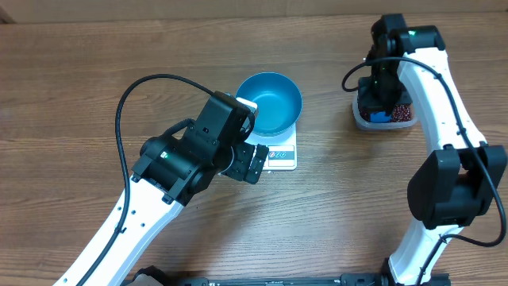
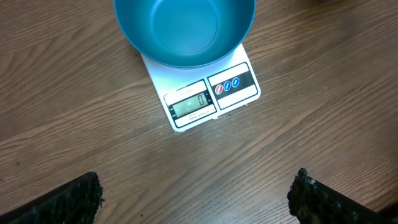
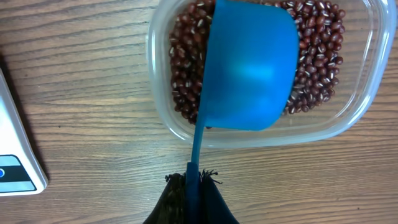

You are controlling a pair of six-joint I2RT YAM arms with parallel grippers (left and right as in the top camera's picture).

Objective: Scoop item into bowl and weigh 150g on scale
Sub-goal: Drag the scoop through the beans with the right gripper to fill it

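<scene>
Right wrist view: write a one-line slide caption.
Right gripper grips the blue scoop by its handle over the red-brown beans in the clear tub.

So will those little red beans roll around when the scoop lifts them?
Likely, if tipped: the beans are small, rounded and loose, so they'd slide and roll. The blue scoop looks deep, which should hold them. Its thin handle in the right gripper might wobble.

A brown wood-grain table (image 1: 71, 71) carries a small white kitchen scale (image 1: 282, 156) near its middle and, well apart toward the far right, a clear plastic tub (image 3: 157, 74), both resting flat directly on the wood.
</scene>
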